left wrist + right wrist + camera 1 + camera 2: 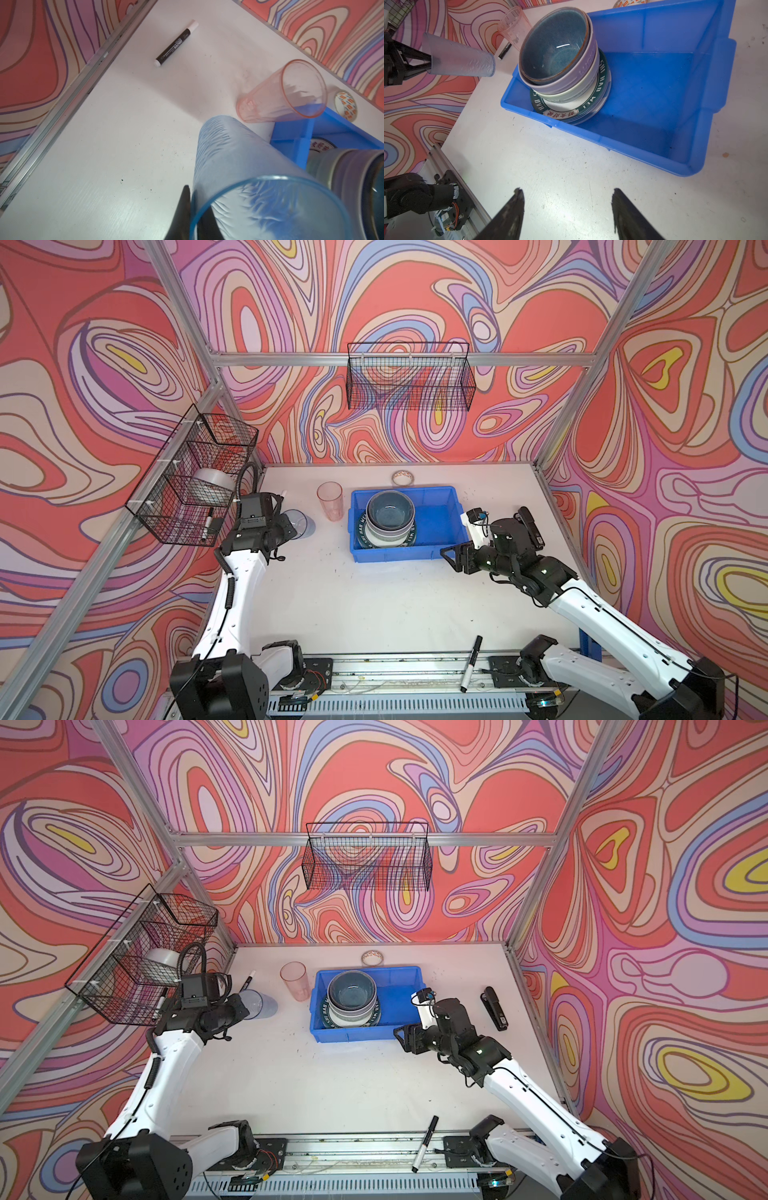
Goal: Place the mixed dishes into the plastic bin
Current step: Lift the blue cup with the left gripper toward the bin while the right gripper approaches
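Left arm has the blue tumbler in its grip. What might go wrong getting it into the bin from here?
1. The left gripper pinches the blue tumbler only at its rim, lying sideways; it may swing or slip.
2. The pink tumbler stands upright just outside the bin, close to the likely path; a low pass could topple it.
3. The stack of bowls fills the bin's left half; dropping there could jolt it. The right half is bare.

Two tumblers: pink tumbler (330,502), bluish tumbler (460,60). Three nested bowls: dark blue bowl (552,45), lavender bowl (583,70), pale green bowl (571,94). Lettered plates (591,104) stacked beneath, number unclear. One blue bin (440,522). Three markers: front-edge marker (471,664), back-left-corner marker (176,42), basket marker (208,524). Two wire baskets (409,377) (195,477). One tape roll (402,477) on the tabletop. One stapler (494,1009)
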You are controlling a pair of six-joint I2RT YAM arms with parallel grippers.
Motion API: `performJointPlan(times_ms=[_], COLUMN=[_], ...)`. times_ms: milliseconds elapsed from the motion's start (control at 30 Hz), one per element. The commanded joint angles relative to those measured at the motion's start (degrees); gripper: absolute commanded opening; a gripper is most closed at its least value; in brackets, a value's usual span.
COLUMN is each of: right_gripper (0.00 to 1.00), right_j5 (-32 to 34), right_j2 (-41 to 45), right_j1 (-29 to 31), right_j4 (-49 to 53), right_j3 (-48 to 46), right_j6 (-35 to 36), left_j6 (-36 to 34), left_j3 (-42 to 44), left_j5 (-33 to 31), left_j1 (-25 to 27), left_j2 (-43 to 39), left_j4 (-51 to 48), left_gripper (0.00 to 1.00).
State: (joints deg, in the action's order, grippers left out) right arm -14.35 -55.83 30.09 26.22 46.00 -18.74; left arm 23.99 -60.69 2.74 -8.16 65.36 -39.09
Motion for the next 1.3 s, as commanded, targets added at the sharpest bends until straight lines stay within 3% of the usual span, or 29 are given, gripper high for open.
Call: performJointPlan(times_ms=[0,100,233,433,600,800,1033,1267], right_gripper=[0.66,0.64,0.61,0.58,0.55,0.53,0.51,0.49], right_j5=[-3.8,-5.9,-6.2,-7.3,-3.3,2.9,4.2,5.8], right_j2=[0.5,0.2,-1.4,-2.8,-5.7,-11.0,-12.9,-15.3], right_j1=[-0.1,-0.1,0.0,1.8,7.1,13.2,13.8,13.9], right_j4=[2.2,3.8,7.6,9.1,13.4,16.3,9.9,5.4], right_j3=[3.9,6.8,13.0,21.0,28.2,33.4,32.6,33.1], right_j6=[1.0,1.5,-0.9,-4.1,-6.1,-6.3,-7.5,-8.5], left_j6=[-3.7,-4.2,-5.0,-4.1,-0.1,4.6,9.4,10.4], left_j3=[-5.5,-8.2,-12.1,-19.3,-24.3,-32.5,-38.7,-39.7], left_j5=[8.2,10.5,10.5,-1.8,-9.4,-25.9,-37.8,-38.6], left_j1=[0.6,2.9,10.4,24.6,35.2,49.6,56.0,58.9], left_j2=[-1.5,-2.5,-3.0,-1.6,1.5,9.8,17.0,18.5], left_j4=[-6.1,-8.2,-10.5,-14.1,-15.7,-18.9,-23.4,-21.6], left_gripper=[0.0,0.0,0.0,0.0,0.0,0.0,0.0,0.0])
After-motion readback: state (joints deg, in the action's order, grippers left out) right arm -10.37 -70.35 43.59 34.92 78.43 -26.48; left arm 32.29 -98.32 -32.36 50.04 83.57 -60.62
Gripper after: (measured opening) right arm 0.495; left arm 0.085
